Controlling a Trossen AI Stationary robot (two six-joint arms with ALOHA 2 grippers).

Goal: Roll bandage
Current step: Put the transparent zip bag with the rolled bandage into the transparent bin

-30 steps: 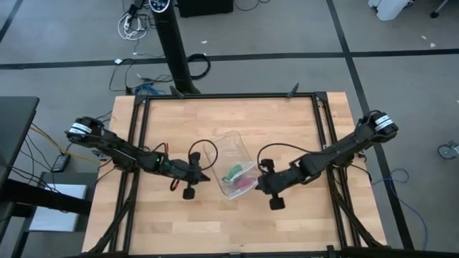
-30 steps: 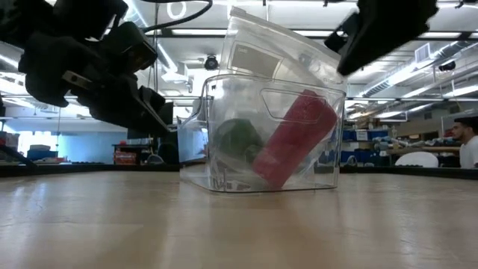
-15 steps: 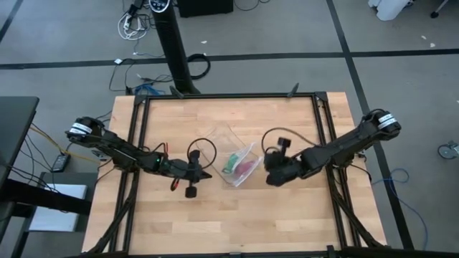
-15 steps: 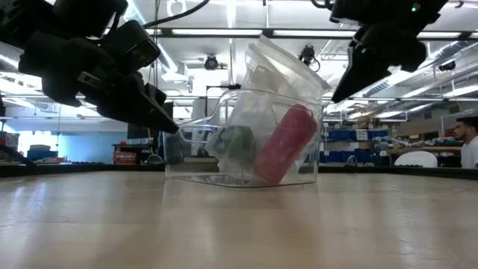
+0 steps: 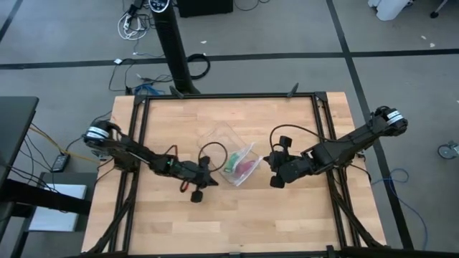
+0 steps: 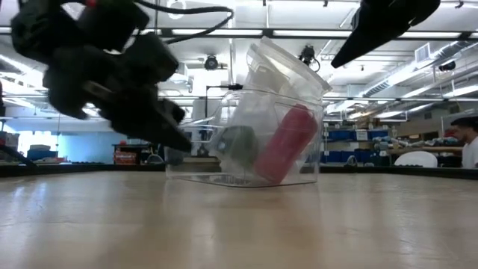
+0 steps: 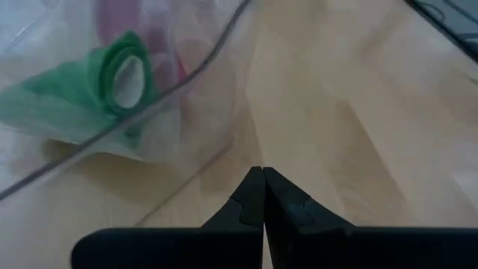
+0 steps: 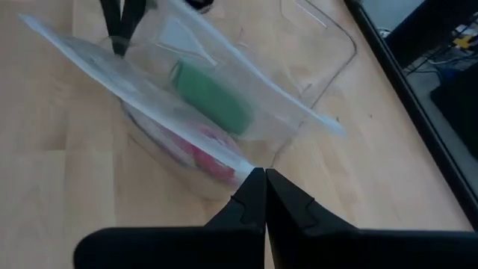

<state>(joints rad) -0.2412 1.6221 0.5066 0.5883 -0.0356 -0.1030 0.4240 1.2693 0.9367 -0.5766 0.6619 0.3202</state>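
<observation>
Pale wooden tabletop [image 5: 237, 215] carries clear plastic tub [image 5: 228, 140] at centre. Clear plastic bag [image 8: 187, 112] sits inside tub. Left claw [image 5: 206, 173] just beside tub, fingers pressed together, empty. Right claw [image 5: 270, 159] near tub's other side, fingers together, empty. Rolled bright green bandage [image 7: 119, 78] lies inside bag, beside pink roll [image 6: 284, 146].
</observation>
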